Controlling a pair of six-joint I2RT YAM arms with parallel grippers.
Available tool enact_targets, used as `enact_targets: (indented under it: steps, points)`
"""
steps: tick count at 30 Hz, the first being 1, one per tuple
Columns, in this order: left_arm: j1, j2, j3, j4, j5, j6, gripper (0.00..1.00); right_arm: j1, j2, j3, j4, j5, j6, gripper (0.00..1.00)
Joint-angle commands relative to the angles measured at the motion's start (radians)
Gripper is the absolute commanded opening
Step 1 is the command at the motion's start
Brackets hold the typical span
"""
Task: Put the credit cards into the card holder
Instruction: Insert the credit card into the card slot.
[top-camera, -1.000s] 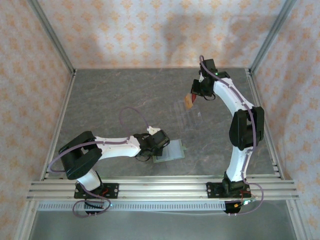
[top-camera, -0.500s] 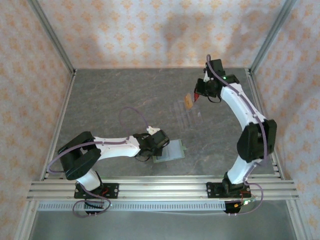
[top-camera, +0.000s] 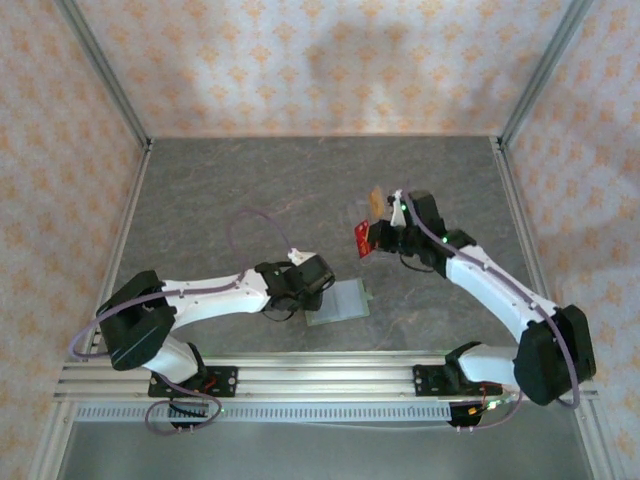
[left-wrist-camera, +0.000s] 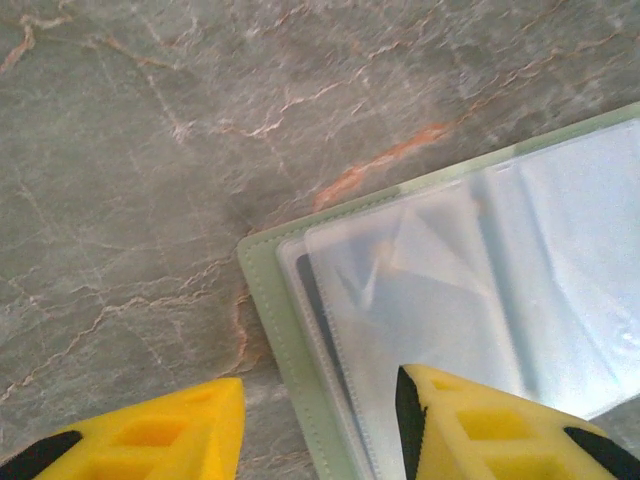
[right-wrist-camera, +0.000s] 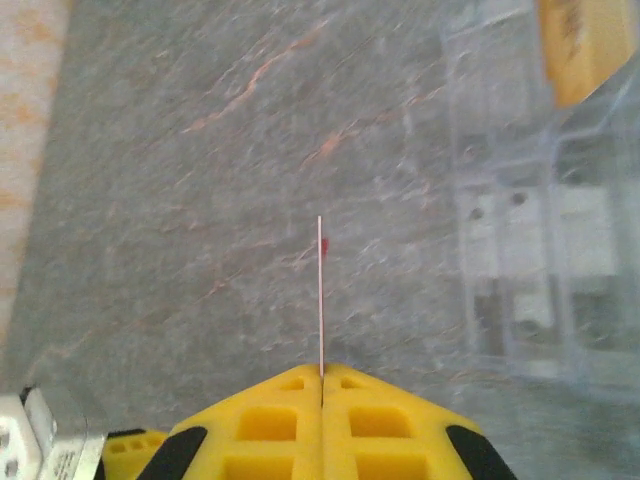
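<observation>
Swinging in from the ridged acrylic tray (right-wrist-camera: 510, 260), the right gripper (top-camera: 377, 238) has carried a red card (top-camera: 365, 240) toward the card holder (top-camera: 338, 300), jaws pinched flat on the thin plastic (a mere hairline from the wrist), so insertion looks next. Meanwhile the left gripper (left-wrist-camera: 320, 420) stands with jaws apart astride the open holder's stitched sage-green corner, glossy clear pockets showing. A gold-orange card (top-camera: 375, 200) stands in the tray.
</observation>
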Motion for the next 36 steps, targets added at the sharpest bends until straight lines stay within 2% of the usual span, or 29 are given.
enact_targets:
  steps: [1,8,12,22,36]
  points:
    - [-0.007,0.043,0.068,-0.071,-0.021,0.012,0.46,0.044,-0.028,-0.107,0.258,-0.056,0.077,0.0]
    - [-0.007,0.123,0.094,-0.095,-0.048,0.012,0.43,0.1,-0.002,-0.347,0.617,-0.101,0.18,0.0]
    - [-0.006,0.15,0.079,-0.089,-0.045,0.007,0.4,0.113,0.005,-0.422,0.721,-0.094,0.2,0.0]
    - [-0.008,0.16,0.008,-0.067,-0.055,-0.022,0.34,0.155,0.099,-0.513,0.916,-0.079,0.248,0.0]
    - [-0.026,0.177,-0.025,-0.041,-0.044,-0.048,0.32,0.205,0.369,-0.583,1.334,-0.031,0.376,0.0]
